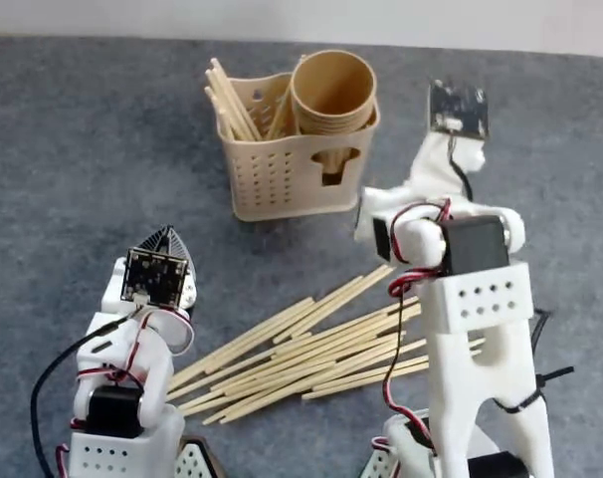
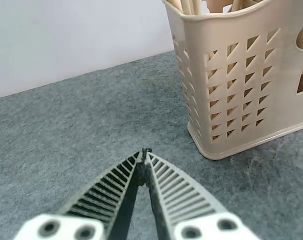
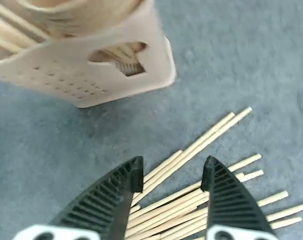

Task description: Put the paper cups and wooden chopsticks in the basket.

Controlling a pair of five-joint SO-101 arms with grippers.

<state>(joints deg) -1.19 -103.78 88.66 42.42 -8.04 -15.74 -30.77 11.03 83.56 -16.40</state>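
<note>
Left end effector point(image 2: 144, 155): fingers closed tip to tip, nothing held, low over the grey counter point(image 2: 66, 140), near the beige perforated basket point(image 2: 231, 75) but apart from it. Right end effector point(image 3: 172, 174): fingers about half open, nothing between them, poised above the loose wooden chopsticks point(image 3: 201, 145); whether it touches them cannot be told. The loose wooden chopsticks lie in a fanned heap on the counter between the two arms, on the arms' side of the basket and not touching it. The basket stands upright beyond them. Contents noted: a nested stack of paper cups point(image 1: 333, 92), upright at the end nearer the right arm, its rim above the basket's rim; a bundle of chopsticks point(image 1: 232, 100) leaning at the opposite end, tips projecting over the rim.
</note>
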